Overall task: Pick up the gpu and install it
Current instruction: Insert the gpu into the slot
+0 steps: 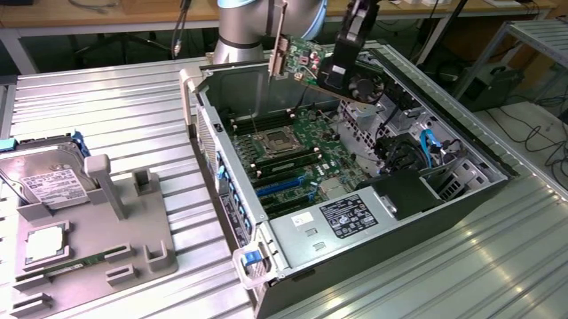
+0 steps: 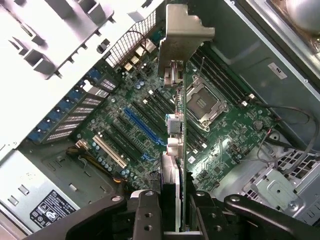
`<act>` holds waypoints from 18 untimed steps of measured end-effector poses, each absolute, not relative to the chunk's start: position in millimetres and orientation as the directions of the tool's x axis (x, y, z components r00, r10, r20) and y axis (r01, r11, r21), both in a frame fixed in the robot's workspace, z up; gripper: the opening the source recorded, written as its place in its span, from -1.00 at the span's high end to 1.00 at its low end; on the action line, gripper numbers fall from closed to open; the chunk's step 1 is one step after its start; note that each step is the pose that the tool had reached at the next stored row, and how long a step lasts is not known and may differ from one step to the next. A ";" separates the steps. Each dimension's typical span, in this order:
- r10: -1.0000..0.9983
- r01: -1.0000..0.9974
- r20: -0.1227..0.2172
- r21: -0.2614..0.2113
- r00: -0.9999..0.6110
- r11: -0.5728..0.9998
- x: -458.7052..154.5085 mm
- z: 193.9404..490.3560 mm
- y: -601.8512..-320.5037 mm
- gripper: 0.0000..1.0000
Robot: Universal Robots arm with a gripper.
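One gpu [image 1: 300,60] clamped in one gripper [image 2: 172,202], over one open computer case [image 1: 417,232], one hard drive [image 1: 49,176] apart.

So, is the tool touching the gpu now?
Touching. The wrist view shows the tool clamped on the gpu, pressing against both faces of the card.

One camera stands off the arm, high up, looking down at a slant over the bench [image 1: 106,106] and the whole open computer case [image 1: 417,246]. The other rides on the wrist, close in, staring down past the tool [image 2: 172,200] and the card [image 2: 182,40] it grips. Both take in the motherboard [image 1: 302,156] [image 2: 125,135], its processor socket [image 1: 273,140] [image 2: 202,102] and the power supply label [image 1: 348,219] [image 2: 52,210].
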State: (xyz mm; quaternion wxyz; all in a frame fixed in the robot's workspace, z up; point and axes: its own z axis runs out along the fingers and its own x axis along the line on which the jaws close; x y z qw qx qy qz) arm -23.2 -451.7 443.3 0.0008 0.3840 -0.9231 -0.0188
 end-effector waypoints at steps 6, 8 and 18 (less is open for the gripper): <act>-0.803 -0.802 -0.013 0.035 -0.596 0.596 -23.2 443.4 -451.9 0.45; -0.808 -0.808 -0.013 0.035 -0.589 0.588 -23.2 443.4 -452.0 0.45; -0.841 -0.841 -0.013 0.035 -0.541 0.541 -23.2 443.3 -452.2 0.45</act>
